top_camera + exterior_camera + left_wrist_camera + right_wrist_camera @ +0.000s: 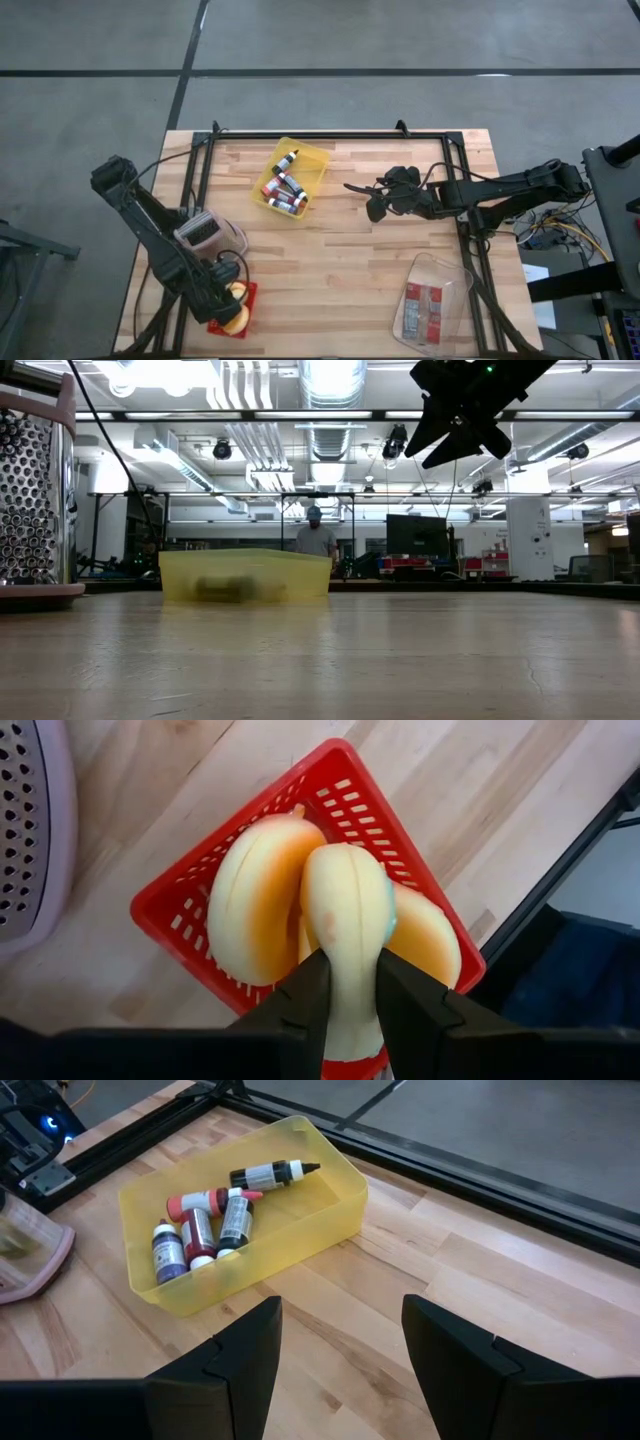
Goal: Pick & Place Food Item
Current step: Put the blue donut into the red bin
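Peach slice [345, 920] stands on edge in red basket [190, 935] at near-left corner of worktop [350, 260], left gripper [350, 995] jaws narrowly parted, pinching its upper end; looks light, smooth, slippery, probably rigid, best gripped across flat faces mid-body.

The overhead camera looks straight down on the whole pale wooden tabletop [340, 250] and the grey floor around it. The low camera sits at the tabletop's surface, facing level across it into the room. The left wrist camera looks down at close range on a red slotted plastic basket [340, 800] near the tabletop's corner. The right wrist camera faces obliquely across the tabletop toward a yellow translucent plastic bin [300, 1230], which the overhead and low cameras also show.
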Robot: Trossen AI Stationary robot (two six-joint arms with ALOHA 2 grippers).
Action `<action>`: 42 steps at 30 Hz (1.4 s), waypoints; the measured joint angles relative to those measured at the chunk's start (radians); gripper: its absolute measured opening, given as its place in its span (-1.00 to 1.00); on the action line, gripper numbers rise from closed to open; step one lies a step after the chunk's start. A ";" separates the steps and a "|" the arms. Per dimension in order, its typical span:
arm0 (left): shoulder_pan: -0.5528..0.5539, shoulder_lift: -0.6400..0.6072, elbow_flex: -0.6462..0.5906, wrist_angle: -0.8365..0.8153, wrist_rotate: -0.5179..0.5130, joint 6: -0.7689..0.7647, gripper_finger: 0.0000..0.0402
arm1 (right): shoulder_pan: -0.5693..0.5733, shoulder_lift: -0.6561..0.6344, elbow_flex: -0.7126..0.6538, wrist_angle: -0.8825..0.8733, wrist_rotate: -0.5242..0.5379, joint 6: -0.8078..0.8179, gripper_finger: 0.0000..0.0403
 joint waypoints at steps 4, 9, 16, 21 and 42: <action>0.000 0.000 0.000 -0.004 0.000 -0.010 -0.60 | 0.000 0.000 0.000 0.000 0.000 0.000 0.01; 0.001 0.000 0.000 -0.004 0.000 -0.011 -0.60 | 0.000 0.000 0.000 0.000 0.000 0.000 0.01; 0.001 0.000 0.000 -0.001 0.000 -0.018 -0.44 | 0.000 0.000 0.000 0.000 0.000 0.000 0.01; 0.001 0.000 0.000 0.002 0.000 -0.018 -0.17 | 0.000 0.000 0.000 0.000 0.000 0.000 0.01; 0.001 0.001 -0.008 0.005 0.000 -0.041 0.43 | 0.000 0.000 0.000 0.000 0.000 0.000 0.01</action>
